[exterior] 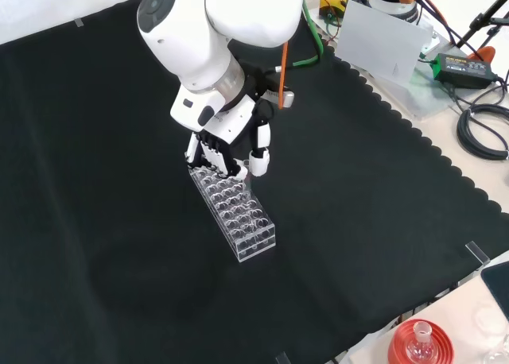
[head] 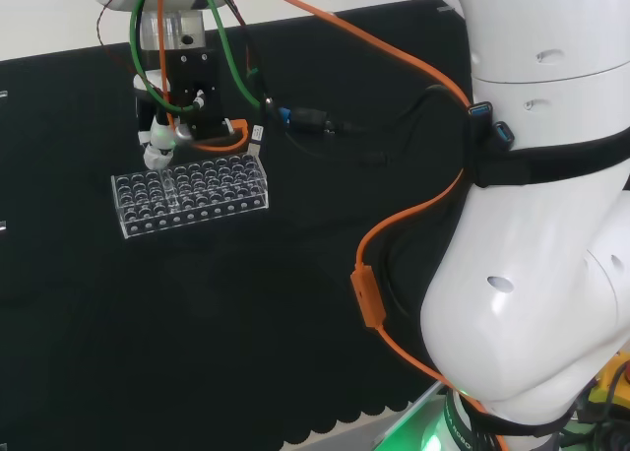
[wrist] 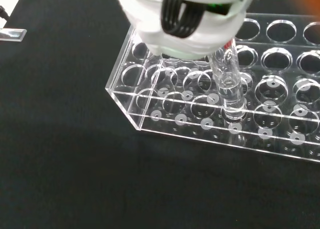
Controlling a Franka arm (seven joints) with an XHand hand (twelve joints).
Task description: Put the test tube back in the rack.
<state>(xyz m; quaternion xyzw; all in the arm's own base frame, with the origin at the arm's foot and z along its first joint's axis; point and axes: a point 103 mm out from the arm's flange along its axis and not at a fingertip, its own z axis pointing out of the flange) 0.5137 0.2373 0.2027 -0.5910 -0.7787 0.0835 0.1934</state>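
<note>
Hand [exterior: 227, 153] low over the far end of the clear test tube rack [exterior: 238, 213] in the front view, fingers curled down and pinching the test tube [wrist: 227, 84]. Tube nearly upright in the wrist view, lower end already down inside a hole near the rack's corner, top still hidden under the white fingertip [wrist: 185, 24]. Not yet seated, by the look of it. Risks from here: slight tilt catching the tube on the hole's edge; downward push dragging or tipping the light rack on the black cloth [exterior: 95, 245]; early release leaving the tube leaning.
</note>
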